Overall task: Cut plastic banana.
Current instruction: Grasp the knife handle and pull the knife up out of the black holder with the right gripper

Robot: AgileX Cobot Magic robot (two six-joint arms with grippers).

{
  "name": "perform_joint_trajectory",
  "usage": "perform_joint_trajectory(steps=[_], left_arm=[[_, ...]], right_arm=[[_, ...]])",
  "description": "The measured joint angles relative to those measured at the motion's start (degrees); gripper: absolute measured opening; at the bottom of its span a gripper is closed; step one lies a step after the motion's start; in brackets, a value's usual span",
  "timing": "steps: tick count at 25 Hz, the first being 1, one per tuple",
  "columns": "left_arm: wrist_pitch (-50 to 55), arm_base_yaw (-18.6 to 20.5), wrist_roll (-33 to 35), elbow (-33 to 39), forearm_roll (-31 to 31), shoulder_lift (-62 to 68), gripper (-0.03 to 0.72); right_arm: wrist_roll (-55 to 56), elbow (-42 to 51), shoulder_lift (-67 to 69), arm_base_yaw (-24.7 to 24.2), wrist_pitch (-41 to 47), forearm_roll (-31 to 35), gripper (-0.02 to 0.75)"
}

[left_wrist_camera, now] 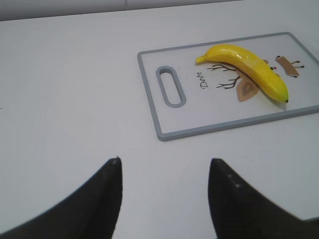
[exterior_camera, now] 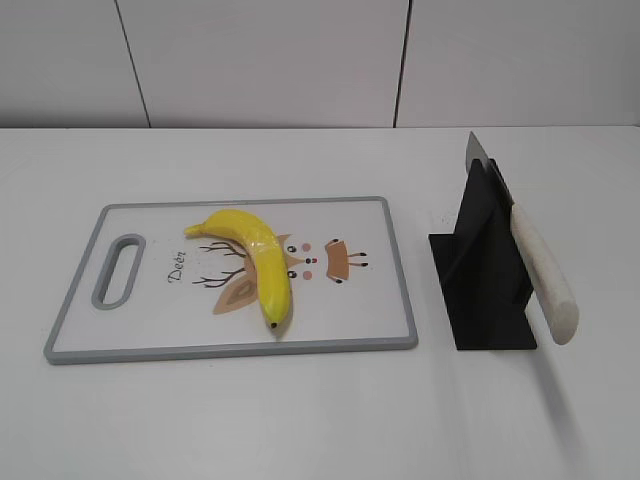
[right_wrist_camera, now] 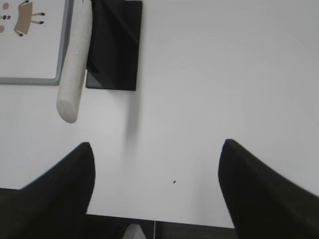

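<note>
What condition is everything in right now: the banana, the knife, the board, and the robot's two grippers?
Banana: whole, uncut, lying on the board.
Cutting board: flat on the table.
Knife: resting tilted in its black stand, handle sticking out, untouched.
Left gripper: open, empty, above bare table.
Right gripper: open, empty, short of the knife handle.

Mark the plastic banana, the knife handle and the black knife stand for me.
plastic banana (exterior_camera: pixel 262 262): exterior view, middle of its yellow body.
knife handle (exterior_camera: pixel 545 272): exterior view, midway along the white grip.
black knife stand (exterior_camera: pixel 480 300): exterior view, on its front face.
</note>
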Motion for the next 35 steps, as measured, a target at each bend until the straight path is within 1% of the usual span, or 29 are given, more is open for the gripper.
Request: perform_joint_trajectory(steps=[1, 3, 6, 8, 10, 16, 20, 26, 29, 32, 35], left_arm=[[0.0, 0.0, 0.0, 0.0, 0.0, 0.0, 0.515], [0.0, 0.0, 0.0, 0.0, 0.0, 0.0, 0.515], [0.0, 0.0, 0.0, 0.0, 0.0, 0.0, 0.515], [0.0, 0.0, 0.0, 0.0, 0.0, 0.0, 0.515], [0.0, 0.0, 0.0, 0.0, 0.0, 0.0, 0.515], [0.0, 0.0, 0.0, 0.0, 0.0, 0.0, 0.515], [0.0, 0.0, 0.0, 0.0, 0.1, 0.0, 0.515], [0.0, 0.0, 0.0, 0.0, 0.1, 0.0, 0.515], [0.0, 0.0, 0.0, 0.0, 0.1, 0.0, 0.515], [0.0, 0.0, 0.0, 0.0, 0.1, 0.0, 0.515], [0.0, 0.0, 0.0, 0.0, 0.1, 0.0, 0.515]], right_arm=[[0.0, -0.5, 2.2, 0.3, -0.1, 1.1, 0.587], [0.0, -1.4, 5.9, 2.4, -0.1, 1.9, 0.587], [0.7, -3.3, 10.9, 9.9, -0.2, -0.6, 0.586], [3.2, -4.9, 14.2, 15.3, -0.2, -3.0, 0.586], [5.0, -6.5, 18.0, 17.8, -0.3, -4.1, 0.586], [9.9, -11.0, 31.0, 18.4, -1.0, -3.0, 0.586], [13.3, -11.6, 38.3, 18.5, -3.1, -3.0, 0.586], [18.3, -11.6, 45.4, 18.5, -5.3, -3.0, 0.577], [18.9, -11.6, 47.4, 18.5, -6.9, -3.0, 0.522], [20.3, -11.6, 48.7, 18.5, -7.0, -3.0, 0.429], [21.1, -11.6, 49.5, 18.5, -7.0, -3.0, 0.31]])
